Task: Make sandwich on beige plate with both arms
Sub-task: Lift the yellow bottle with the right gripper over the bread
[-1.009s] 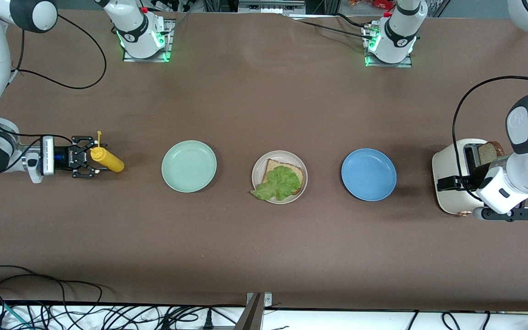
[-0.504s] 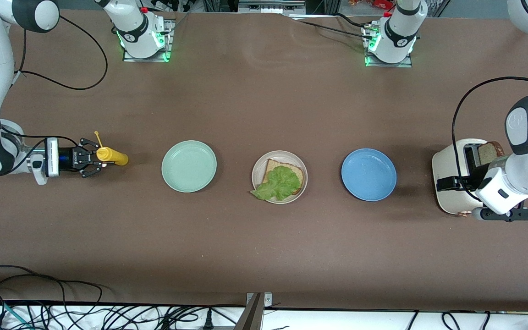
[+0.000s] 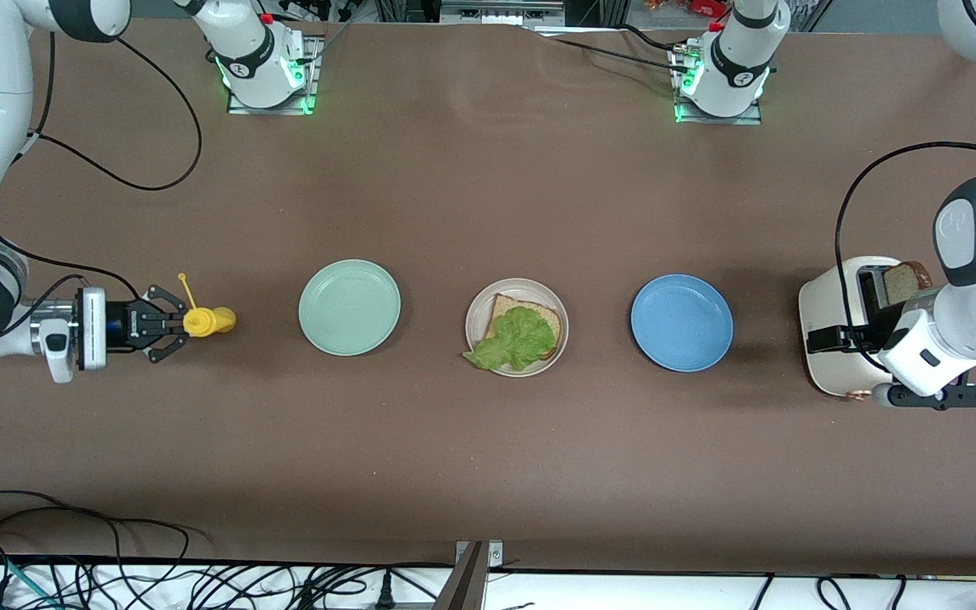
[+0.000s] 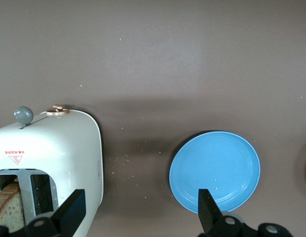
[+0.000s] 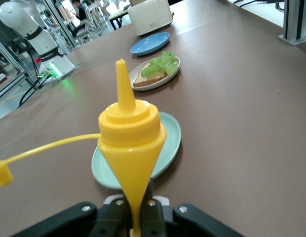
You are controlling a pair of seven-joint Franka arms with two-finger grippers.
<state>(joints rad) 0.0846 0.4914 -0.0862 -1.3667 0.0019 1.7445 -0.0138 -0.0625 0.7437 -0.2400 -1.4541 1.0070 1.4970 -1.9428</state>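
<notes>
We see the right gripper (image 3: 173,324) clamped on a yellow mustard bottle (image 3: 208,321) near the mint-green plate (image 3: 349,307), the left gripper (image 4: 138,213) spread above the toaster (image 3: 835,326), lettuce-topped bread (image 3: 522,332) on the beige plate (image 3: 478,309) mid-table

A big table with a flat brown cover (image 3: 488,195) fills almost all of the front view. Along its nearer edge runs a white strip (image 3: 708,589), and a mess of black cables (image 3: 115,576) hangs there. A grey metal post (image 3: 471,576) stands at the middle of that edge. In the right wrist view, the room past the table is bright, with shiny metal frames (image 5: 69,24) and a grey metal post on a base (image 5: 296,22).
</notes>
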